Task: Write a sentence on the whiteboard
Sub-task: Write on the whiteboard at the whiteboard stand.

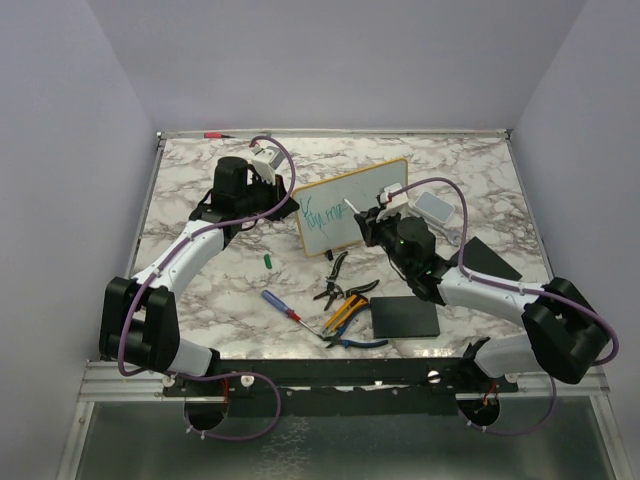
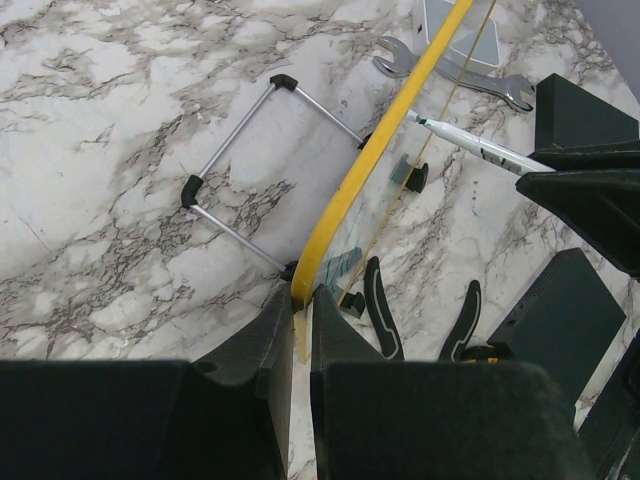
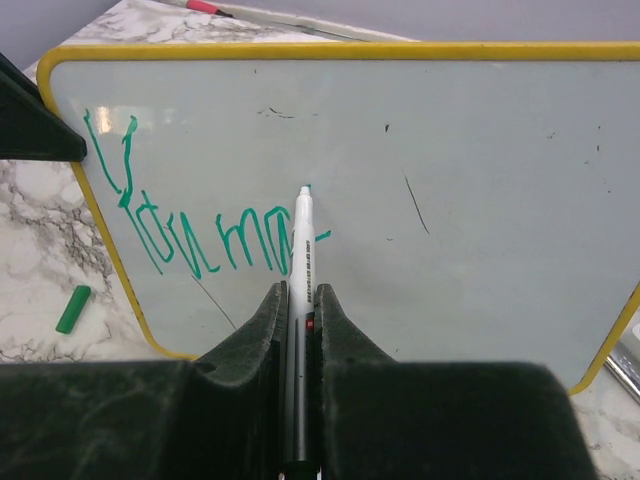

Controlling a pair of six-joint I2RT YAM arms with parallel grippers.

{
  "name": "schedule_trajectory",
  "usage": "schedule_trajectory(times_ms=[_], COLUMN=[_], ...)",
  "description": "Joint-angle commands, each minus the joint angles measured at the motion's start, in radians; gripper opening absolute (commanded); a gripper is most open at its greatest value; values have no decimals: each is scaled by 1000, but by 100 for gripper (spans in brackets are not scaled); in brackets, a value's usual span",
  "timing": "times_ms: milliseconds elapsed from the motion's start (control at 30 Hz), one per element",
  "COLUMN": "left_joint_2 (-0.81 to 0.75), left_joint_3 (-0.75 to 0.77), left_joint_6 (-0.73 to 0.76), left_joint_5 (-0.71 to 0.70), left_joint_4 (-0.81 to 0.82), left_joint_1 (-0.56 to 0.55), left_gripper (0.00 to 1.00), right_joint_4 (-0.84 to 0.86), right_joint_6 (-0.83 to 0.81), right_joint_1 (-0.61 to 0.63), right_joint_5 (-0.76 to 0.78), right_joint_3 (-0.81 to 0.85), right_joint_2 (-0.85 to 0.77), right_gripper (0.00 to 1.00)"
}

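1. Pale purple walls (image 1: 340, 60) stand on three sides of the desk.
2. There is one desk (image 1: 200, 290). It is white marble with grey lines.
3. There are two arms. The left arm (image 1: 190, 255) reaches to the left side of the whiteboard, and the right arm (image 1: 480, 290) reaches to its front.
4. There is one whiteboard (image 1: 352, 205) with a yellow frame. It stands up, tilted, in the middle of the desk between the two hands.
5. There are two black pads. One black pad (image 1: 405, 317) lies in front of the whiteboard. The other black pad (image 1: 490, 262) lies to its right.
6. The left hand (image 2: 302, 312) is nearly closed and pinches the yellow frame at the whiteboard's left edge.
7. The right hand (image 3: 298, 300) is nearly closed too. It squeezes one marker (image 3: 301, 240).
8. One line of green writing (image 3: 200, 235) fills the left half of the whiteboard. The marker tip is at the white face, just right of the last letter.
9. A heap of pliers (image 1: 345, 300) lies in front of the whiteboard. I cannot count them surely.
10. One screwdriver (image 1: 280, 304) lies in front of the whiteboard, to the left.
11. One grey-blue block (image 1: 435, 207) sits just right of the whiteboard.
12. One green cap (image 1: 268, 259) lies near its left bottom corner.
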Motion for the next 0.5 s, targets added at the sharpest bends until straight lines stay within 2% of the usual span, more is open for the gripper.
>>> schedule_trajectory(times_ms=[0, 467], left_joint_2=[-25, -25], left_joint_3=[11, 11], left_joint_6=[19, 19], left_joint_5=[-17, -16], left_joint_4=[-10, -10], left_joint_1=[-3, -2], left_gripper=[4, 4], right_joint_4=[-6, -23], right_joint_6=[13, 66], right_joint_1=[-3, -4], right_joint_5=[-3, 15], right_joint_3=[-27, -92], right_joint_2=[5, -4], right_gripper=[1, 1])
